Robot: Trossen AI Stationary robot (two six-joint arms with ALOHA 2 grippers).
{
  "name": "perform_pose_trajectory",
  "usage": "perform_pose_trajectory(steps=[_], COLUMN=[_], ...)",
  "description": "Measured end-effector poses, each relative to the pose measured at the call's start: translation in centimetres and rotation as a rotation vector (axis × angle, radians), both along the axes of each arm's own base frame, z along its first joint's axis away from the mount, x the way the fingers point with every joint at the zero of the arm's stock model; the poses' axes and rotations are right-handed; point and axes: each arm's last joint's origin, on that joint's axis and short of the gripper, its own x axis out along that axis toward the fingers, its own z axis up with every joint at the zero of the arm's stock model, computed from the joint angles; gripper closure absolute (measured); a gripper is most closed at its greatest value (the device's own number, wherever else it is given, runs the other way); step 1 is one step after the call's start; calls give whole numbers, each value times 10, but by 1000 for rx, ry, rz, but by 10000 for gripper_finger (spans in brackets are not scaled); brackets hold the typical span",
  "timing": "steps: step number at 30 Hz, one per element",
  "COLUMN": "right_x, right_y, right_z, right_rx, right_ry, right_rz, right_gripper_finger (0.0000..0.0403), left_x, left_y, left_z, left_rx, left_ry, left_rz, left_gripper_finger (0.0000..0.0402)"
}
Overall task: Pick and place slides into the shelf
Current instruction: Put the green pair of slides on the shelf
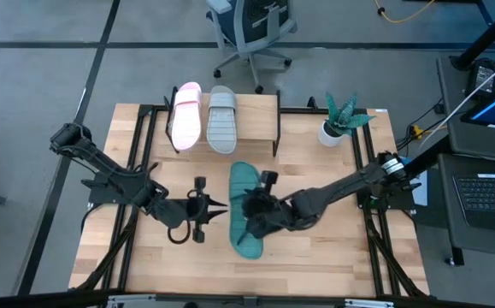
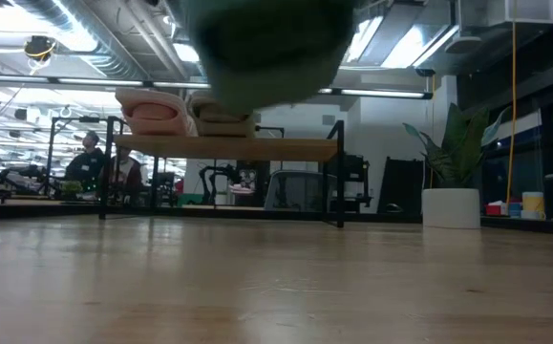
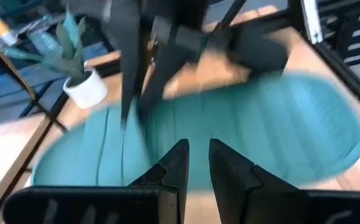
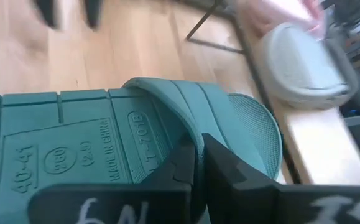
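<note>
**One slide left, and we have it by the strap**

Two slides, the pink slide (image 1: 185,115) and the grey slide (image 1: 221,119), already lie side by side on the shelf (image 1: 260,121), well ahead of our right gripper (image 1: 253,214). The teal slide (image 1: 247,208) is in that gripper: the right wrist view shows the fingers pinched narrow on the edge of the wide strap, with the sole's moulded upper side turned toward the camera.

We judge the slide light and rubbery. It should flex rather than crack, but held by the strap alone it may droop or swing. The strap edge is the natural hold; the ribbed sole gives friction, though it is too broad to grasp.

Our left gripper (image 1: 197,208) hovers just beside the teal slide, fingers nearly closed on nothing.

In the low view the slide is only a dark green blur overhead, so we cannot tell how far it hangs above the table (image 1: 332,257). The free shelf space beside the grey slide is partly hidden there too.
</note>
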Motion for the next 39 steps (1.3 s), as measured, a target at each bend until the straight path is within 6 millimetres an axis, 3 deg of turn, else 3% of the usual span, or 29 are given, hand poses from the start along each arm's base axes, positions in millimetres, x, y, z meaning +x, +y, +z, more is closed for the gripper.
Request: perform_pose_trajectory(steps=[7, 12, 19, 26, 39], right_x=[-34, -42, -37, -43, -46], right_y=[19, 6, -43, -98, -195], right_z=[40, 61, 85, 107, 111], right_rx=[-84, -135, -95, -42, 54], right_ry=[-124, -142, -132, -169, -143], right_rz=[-31, -31, -9, -82, -150], right_gripper_finger=[388, 388, 388, 388, 388], left_x=[-11, -16, -20, -23, -18], left_y=[-4, -5, -1, 6, 18], left_z=[-12, -29, -54, -72, -76], left_rx=[8, -22, -97, -141, -158], left_ry=[40, 33, 2, -18, -25], left_rz=[106, 104, 15, -49, -141], left_gripper_finger=[345, 344, 344, 344, 344])
